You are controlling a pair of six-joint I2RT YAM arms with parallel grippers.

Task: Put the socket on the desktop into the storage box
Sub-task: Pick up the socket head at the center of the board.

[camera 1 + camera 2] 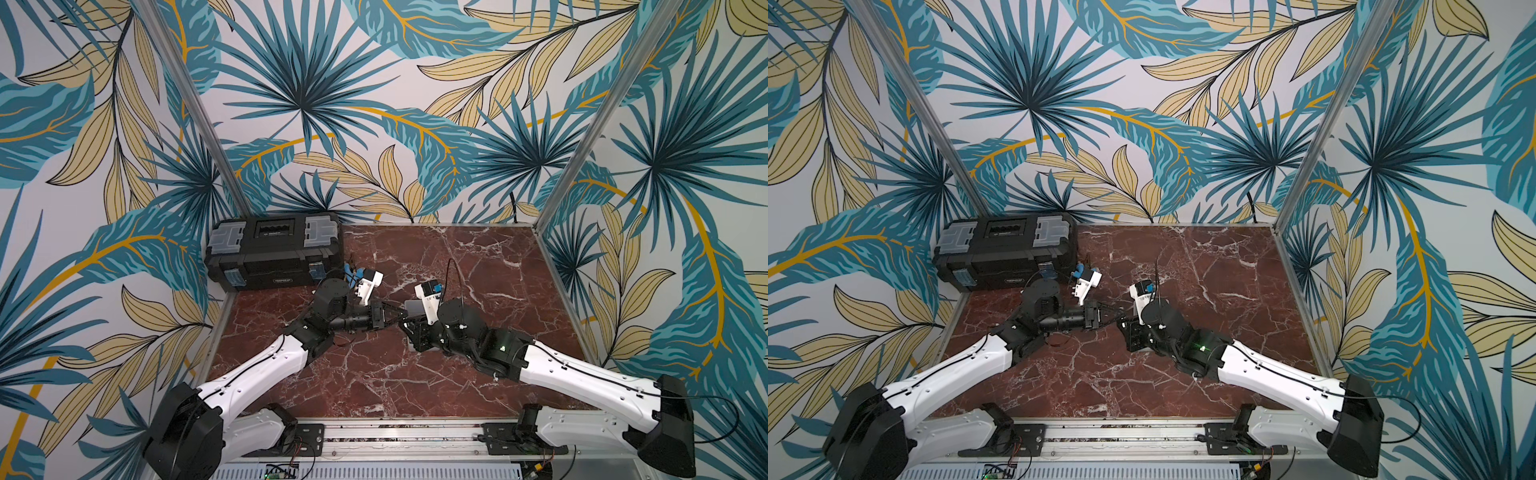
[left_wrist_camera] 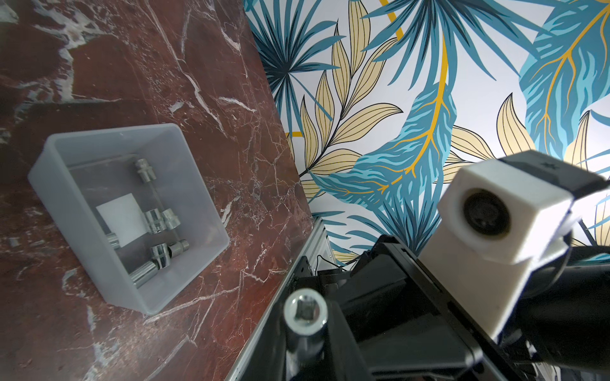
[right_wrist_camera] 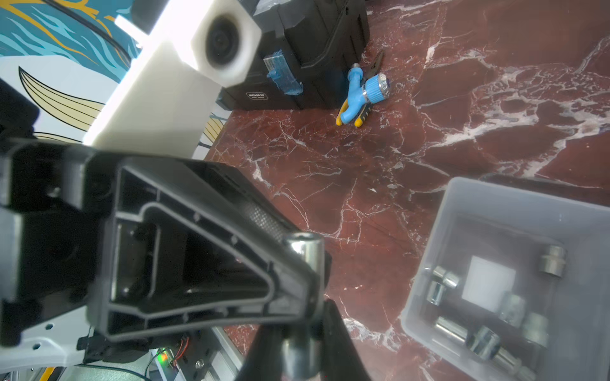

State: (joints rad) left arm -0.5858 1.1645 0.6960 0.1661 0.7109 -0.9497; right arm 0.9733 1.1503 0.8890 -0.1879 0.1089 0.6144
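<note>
A chrome socket (image 2: 305, 311) is held above the desktop (image 1: 457, 374), mid-table, where both grippers meet tip to tip. My left gripper (image 2: 305, 330) is shut on it, the square-drive end facing the left wrist camera. My right gripper (image 3: 298, 346) is shut on the same socket (image 3: 305, 254) from the opposite side. In both top views the left gripper (image 1: 400, 318) and the right gripper (image 1: 409, 323) hide the socket. The translucent grey storage box (image 2: 194, 184) sits on the desktop beside them, holding several sockets (image 2: 158, 219) round a white label (image 2: 120, 212). The right arm covers most of the box (image 1: 412, 308).
A large black toolbox (image 1: 274, 255) stands at the back left corner. Yellow-handled pliers and a blue tool (image 3: 363, 89) lie next to it. Aluminium rails (image 1: 395, 432) edge the desktop, and patterned walls close in three sides.
</note>
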